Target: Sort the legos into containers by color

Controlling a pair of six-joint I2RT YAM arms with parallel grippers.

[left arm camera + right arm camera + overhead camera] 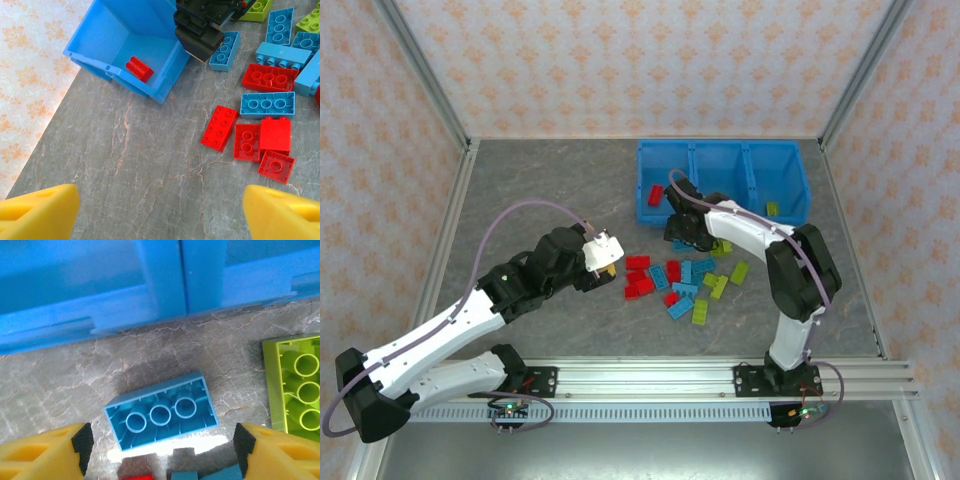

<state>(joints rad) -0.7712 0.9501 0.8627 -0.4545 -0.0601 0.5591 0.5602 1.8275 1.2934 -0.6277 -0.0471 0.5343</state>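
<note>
The containers are three compartments of one long blue bin (720, 150) at the back of the table. A red lego (139, 68) lies in the left compartment, and a yellow-green one (772, 209) in the right. Loose red, light blue and yellow-green legos (685, 280) lie scattered in front of the bin. My right gripper (163, 446) is open, low over an upside-down light blue lego (162, 412) lying on the table just before the bin wall, its pads clear of it. My left gripper (160, 210) is open and empty over bare table, left of several red legos (219, 127).
An upside-down yellow-green brick (297, 385) lies just right of the light blue one. The bin's front wall (160, 285) stands close ahead of the right gripper. The right arm (790, 260) reaches over the pile. Bare grey table (540, 190) lies left of the bin.
</note>
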